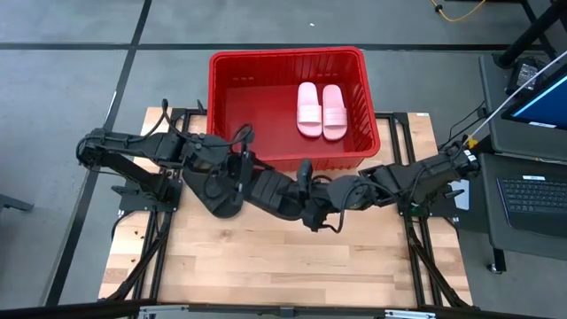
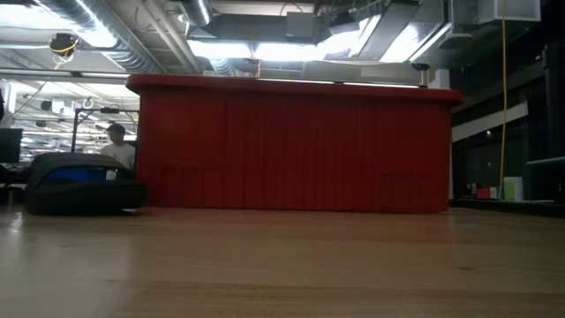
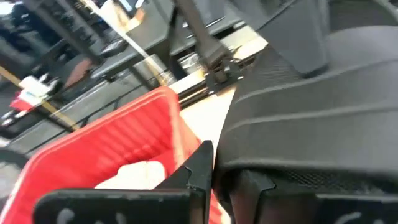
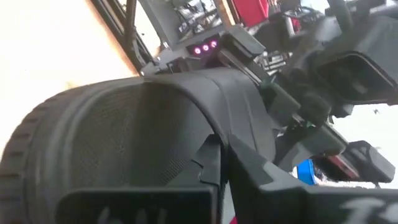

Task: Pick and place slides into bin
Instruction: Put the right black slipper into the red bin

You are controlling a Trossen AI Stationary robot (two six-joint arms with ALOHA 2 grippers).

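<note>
The red bin (image 1: 232, 106) stands at the table's far middle, with two pale pink slides (image 1: 320, 110) lying side by side on its floor. Two black slides are at mid-table, just in front of the bin's near wall: one (image 1: 221, 199) at both my grippers, the other on the table to the left. Both grippers are shut on the same black slide. The low view shows the bin's near wall (image 2: 291, 146) and neither arm. My left gripper has the black slide's edge (image 3: 231, 163) pinched between its two fingers (image 3: 198, 171). The slide's dark ribbed body (image 3: 311, 118) fills the view beyond them. I cannot tell from this view whether the slide rests on the table. My right gripper pinches the same black slide at its wide strap (image 4: 214, 134), where the strap comes down to the fingers (image 4: 249, 177). The textured footbed (image 4: 93, 143) shows beside the strap. The slide is clear of the table.
Bare wooden tabletop (image 1: 283, 266) lies toward the near edge. The bin's left half (image 1: 252, 97) holds nothing. A low black thing with a blue patch (image 2: 79, 184) shows by the bin's left corner in the low view. A desk with a laptop (image 1: 532, 190) stands to the right.
</note>
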